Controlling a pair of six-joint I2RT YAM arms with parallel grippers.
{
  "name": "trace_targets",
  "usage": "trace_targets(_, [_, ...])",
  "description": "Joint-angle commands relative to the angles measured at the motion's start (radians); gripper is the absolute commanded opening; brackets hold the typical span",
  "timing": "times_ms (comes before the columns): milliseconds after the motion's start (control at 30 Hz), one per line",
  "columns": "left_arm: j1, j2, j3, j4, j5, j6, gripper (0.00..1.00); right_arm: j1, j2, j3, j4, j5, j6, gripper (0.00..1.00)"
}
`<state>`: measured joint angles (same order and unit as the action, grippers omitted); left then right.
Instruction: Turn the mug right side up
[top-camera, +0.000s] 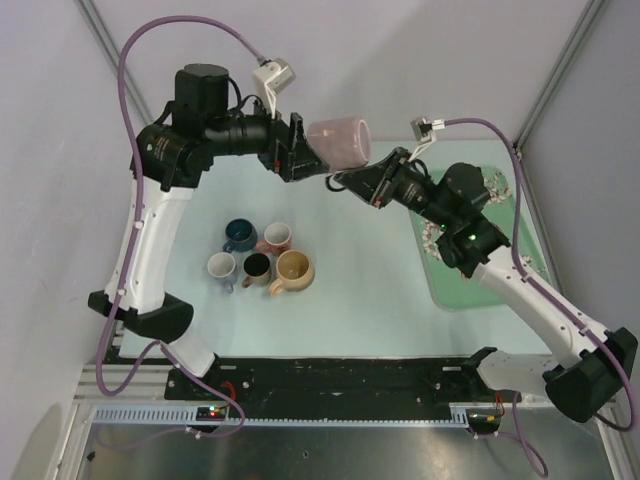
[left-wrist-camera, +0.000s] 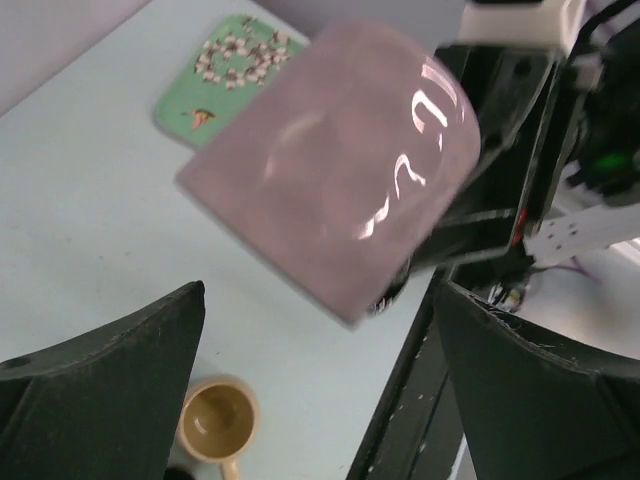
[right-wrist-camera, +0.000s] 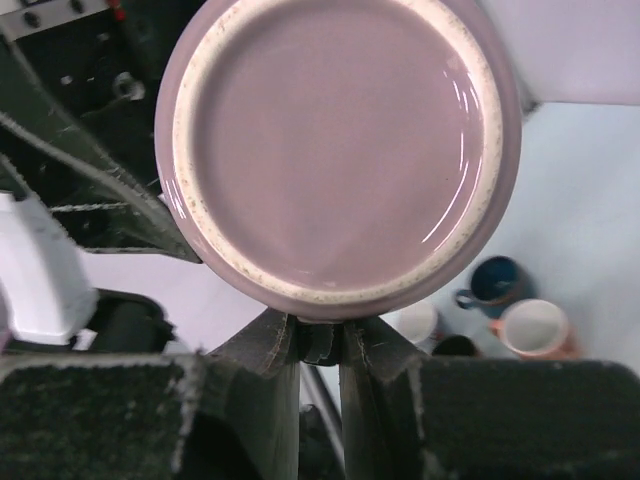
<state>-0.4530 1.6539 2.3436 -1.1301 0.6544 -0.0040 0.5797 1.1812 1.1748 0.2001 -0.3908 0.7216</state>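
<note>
The mauve mug hangs on its side in the air over the back of the table. Its flat base faces the right wrist camera. My right gripper is under the mug and shut; its fingers pinch a narrow part below the mug's bottom edge, apparently the handle. My left gripper is just left of the mug and open. In the left wrist view the mug's glossy side sits ahead of the spread fingers, which do not touch it.
Several upright mugs stand on the pale table at left centre: dark blue, pink, white, black and tan. A green patterned mat lies at the right under the right arm.
</note>
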Motion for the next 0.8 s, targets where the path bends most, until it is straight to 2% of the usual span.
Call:
trace_targets(0, [0.006,-0.038,0.04,0.12,0.072,-0.157,0.97,0.051,0.024,0.011,0.358,-0.028,0.15,0.0])
trace_targets(67, [0.006,-0.044,0.042,0.134,0.091,-0.169,0.89,0.066,0.047,0.012,0.409,-0.038,0.201,0.0])
trace_targets(133, [0.007,-0.048,0.041,0.148,0.126,-0.185,0.73,0.08,0.078,0.015,0.44,-0.048,0.232,0.0])
trace_targets(233, [0.006,-0.053,0.017,0.17,0.195,-0.216,0.55,0.106,0.122,0.02,0.467,-0.064,0.261,0.0])
trace_targets(267, [0.006,-0.054,0.007,0.176,0.214,-0.229,0.42,0.112,0.138,0.021,0.473,-0.074,0.275,0.0])
trace_targets(300, [0.007,-0.055,-0.006,0.183,0.233,-0.237,0.21,0.115,0.149,0.022,0.476,-0.083,0.284,0.0])
trace_targets(333, [0.006,-0.057,-0.017,0.186,0.245,-0.241,0.11,0.116,0.157,0.023,0.471,-0.09,0.29,0.0])
trace_targets(400, [0.009,-0.064,-0.048,0.189,0.255,-0.235,0.03,0.11,0.159,0.023,0.414,-0.092,0.278,0.0])
trace_targets(433, [0.012,-0.069,-0.069,0.189,0.236,-0.224,0.01,0.104,0.155,0.022,0.35,-0.088,0.261,0.09])
trace_targets(500, [0.015,-0.083,-0.128,0.191,0.133,-0.174,0.01,0.098,0.131,0.022,0.195,-0.048,0.184,0.35])
trace_targets(600, [0.003,-0.085,-0.223,0.192,-0.065,-0.062,0.0,0.092,0.079,0.021,-0.108,0.099,0.04,0.67])
trace_targets(633, [-0.007,-0.076,-0.254,0.193,-0.125,-0.03,0.0,0.082,0.064,0.021,-0.201,0.181,0.014,0.81])
trace_targets(700, [-0.047,-0.044,-0.301,0.194,-0.266,0.065,0.0,0.047,0.031,0.021,-0.431,0.358,0.007,0.94])
trace_targets(767, [-0.109,-0.009,-0.349,0.192,-0.389,0.163,0.0,-0.006,-0.003,0.002,-0.631,0.53,0.024,0.98])
